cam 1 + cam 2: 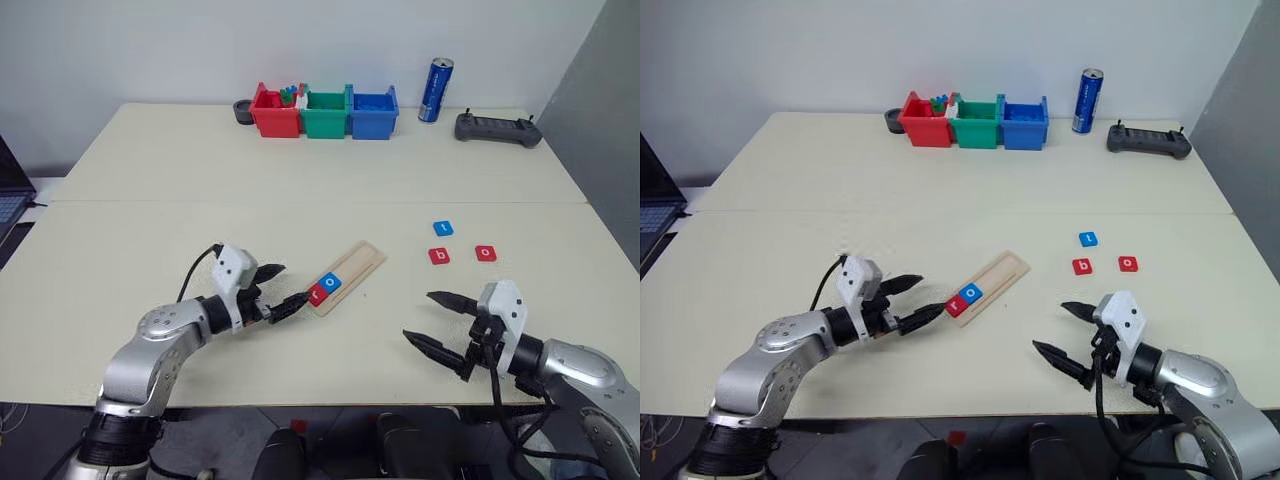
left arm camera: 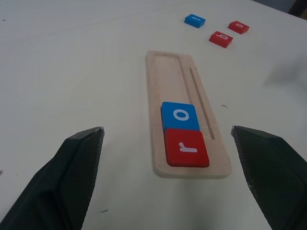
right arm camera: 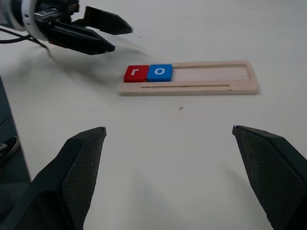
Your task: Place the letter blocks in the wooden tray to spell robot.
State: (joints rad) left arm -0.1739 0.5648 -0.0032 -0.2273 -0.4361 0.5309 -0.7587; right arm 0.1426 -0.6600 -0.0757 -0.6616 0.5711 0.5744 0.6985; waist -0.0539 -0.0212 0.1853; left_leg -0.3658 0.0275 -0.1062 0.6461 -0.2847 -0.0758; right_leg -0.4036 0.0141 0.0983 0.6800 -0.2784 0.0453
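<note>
My grippers, left (image 1: 277,289) and right (image 1: 432,320), hung apart and empty. The tray (image 1: 358,267) held r (image 1: 318,294) and o (image 1: 333,283); b (image 1: 439,256) lay right of it. Nudging the tray risked spilling both.

Wide bare stretch of cream table (image 1: 200,190) at twelve o'clock. Pale wooden tray (image 1: 362,262) lies centre; three loose red and blue letter blocks (image 1: 439,256) at two o'clock; coloured plastic bins (image 1: 325,112) line the far edge.

long pale wooden tray (image 2: 173,81): matt bare wood | red r tile (image 2: 186,148): smooth, slight sheen | cream table (image 1: 200,180): matt
</note>
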